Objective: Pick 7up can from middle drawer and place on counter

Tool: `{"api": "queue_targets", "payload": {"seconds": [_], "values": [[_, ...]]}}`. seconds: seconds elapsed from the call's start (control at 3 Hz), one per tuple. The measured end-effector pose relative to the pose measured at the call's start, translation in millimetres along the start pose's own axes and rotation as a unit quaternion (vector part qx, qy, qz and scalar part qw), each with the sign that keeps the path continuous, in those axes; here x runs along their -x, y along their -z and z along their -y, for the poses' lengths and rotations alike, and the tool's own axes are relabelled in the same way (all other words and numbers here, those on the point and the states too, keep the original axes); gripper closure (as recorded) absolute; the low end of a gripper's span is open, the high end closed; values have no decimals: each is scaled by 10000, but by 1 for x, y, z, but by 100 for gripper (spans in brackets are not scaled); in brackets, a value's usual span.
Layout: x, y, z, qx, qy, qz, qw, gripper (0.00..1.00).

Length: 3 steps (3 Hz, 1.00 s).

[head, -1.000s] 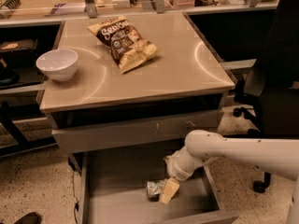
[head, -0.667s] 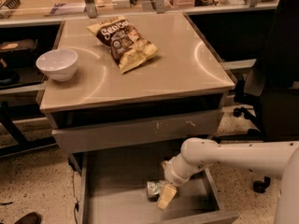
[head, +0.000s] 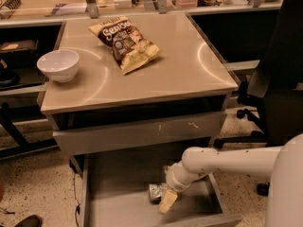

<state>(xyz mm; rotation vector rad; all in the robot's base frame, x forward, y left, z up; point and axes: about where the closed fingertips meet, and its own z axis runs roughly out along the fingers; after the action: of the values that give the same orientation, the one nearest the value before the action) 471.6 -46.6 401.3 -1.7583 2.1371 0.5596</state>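
The 7up can [head: 155, 192] lies on its side on the floor of the open middle drawer [head: 118, 193], near the drawer's centre. My gripper [head: 166, 198] reaches down into the drawer from the right on a white arm and sits right against the can's right end. Part of the can is hidden behind the gripper. The beige counter [head: 180, 74] is the cabinet top above the drawer.
A brown-and-yellow chip bag [head: 125, 42] and a white bowl [head: 58, 65] sit on the counter. A closed grey drawer with pale scratches [head: 142, 131] overhangs the open one. A black office chair [head: 272, 93] stands to the right. Dark side shelves are at left.
My arm has shifted slightly left and down, bringing the gripper closer onto the can. The can has stayed in place.
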Motion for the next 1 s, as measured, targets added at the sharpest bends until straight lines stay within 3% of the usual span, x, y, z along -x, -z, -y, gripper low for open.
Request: {"api": "queue_targets", "payload": {"seconds": [0.67,1.0], "values": [[-17,-26,2,50,-26,-13,10000,0],[-17,-26,2,55,-28,-12,10000,19]]}}
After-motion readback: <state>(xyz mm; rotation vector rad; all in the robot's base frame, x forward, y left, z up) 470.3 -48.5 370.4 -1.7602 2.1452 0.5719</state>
